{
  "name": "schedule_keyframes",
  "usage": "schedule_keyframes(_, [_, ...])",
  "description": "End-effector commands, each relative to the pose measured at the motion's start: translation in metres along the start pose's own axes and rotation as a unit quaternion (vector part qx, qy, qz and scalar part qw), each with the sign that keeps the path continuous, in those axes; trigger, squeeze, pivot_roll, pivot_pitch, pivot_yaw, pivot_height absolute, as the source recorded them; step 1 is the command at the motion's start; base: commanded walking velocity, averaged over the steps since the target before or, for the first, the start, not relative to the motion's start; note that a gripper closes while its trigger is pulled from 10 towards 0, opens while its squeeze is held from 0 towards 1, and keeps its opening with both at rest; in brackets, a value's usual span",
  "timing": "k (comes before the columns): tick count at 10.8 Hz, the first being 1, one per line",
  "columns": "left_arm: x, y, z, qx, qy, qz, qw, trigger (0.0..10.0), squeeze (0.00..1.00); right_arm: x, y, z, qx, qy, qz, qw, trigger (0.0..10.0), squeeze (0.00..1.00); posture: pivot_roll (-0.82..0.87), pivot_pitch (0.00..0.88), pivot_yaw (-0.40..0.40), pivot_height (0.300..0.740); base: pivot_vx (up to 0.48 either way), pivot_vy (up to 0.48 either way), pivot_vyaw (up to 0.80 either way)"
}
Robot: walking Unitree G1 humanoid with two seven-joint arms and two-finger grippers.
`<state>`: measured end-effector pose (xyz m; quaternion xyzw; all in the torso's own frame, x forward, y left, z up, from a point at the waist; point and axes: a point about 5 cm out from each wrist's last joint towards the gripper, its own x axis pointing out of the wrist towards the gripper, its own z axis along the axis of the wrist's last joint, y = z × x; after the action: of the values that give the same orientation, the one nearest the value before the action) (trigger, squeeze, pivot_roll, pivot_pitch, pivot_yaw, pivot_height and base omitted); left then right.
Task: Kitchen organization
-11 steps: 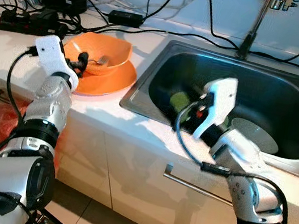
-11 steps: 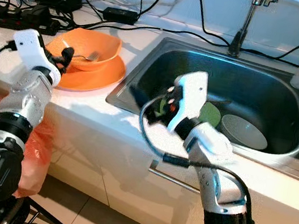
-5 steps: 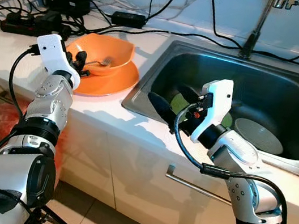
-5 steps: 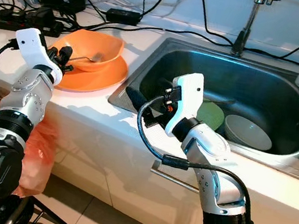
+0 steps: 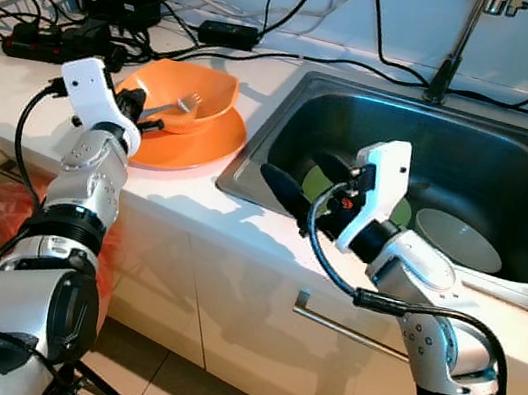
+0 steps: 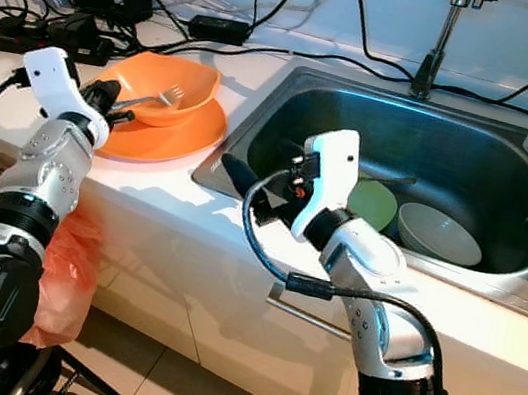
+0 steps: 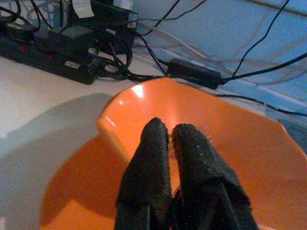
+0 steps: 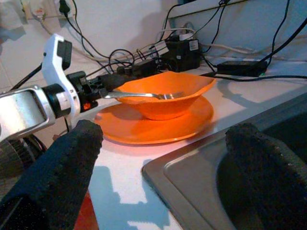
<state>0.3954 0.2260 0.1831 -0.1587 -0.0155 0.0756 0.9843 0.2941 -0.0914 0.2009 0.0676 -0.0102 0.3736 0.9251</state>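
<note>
The left hand (image 5: 146, 115) is clamped on a fork (image 5: 173, 107), held level above the orange bowl (image 5: 197, 103), which sits on an orange plate (image 5: 202, 143) on the bench (image 5: 181, 206). The right wrist view shows the fork side-on with its tines over the bowl. The right hand (image 5: 300, 178), fingers apart, hovers at the sink (image 5: 251, 155) rim, beside a grey bowl (image 5: 458, 240).

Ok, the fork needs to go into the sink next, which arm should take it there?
Left. The left hand is shut on the fork above the orange bowl; the right hand, open, sits at the sink edge.
</note>
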Motion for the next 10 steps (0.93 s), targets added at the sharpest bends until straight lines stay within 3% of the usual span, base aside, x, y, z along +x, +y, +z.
schedule_keyframes(1, [0.002,0.001,0.007,-0.005,-0.004,-0.001,1.0,0.0,0.0,0.0,0.003,0.0,0.001,-0.001,0.004,1.0,10.0,0.0,0.06,0.0,0.112,0.74,0.0,0.0,0.0])
schedule_keyframes(6, [0.003,-0.007,0.021,-0.025,-0.045,-0.016,0.999,0.0,0.0,0.001,0.002,-0.001,-0.002,0.002,0.001,1.0,10.0,0.0,0.06,0.0,0.113,0.74,0.0,0.0,0.0])
schedule_keyframes(10, [0.001,-0.04,0.036,-0.018,-0.086,-0.112,0.99,0.0,0.0,0.002,0.0,-0.001,-0.003,-0.002,-0.004,1.0,10.0,0.0,0.07,0.0,0.117,0.74,0.0,0.0,0.0])
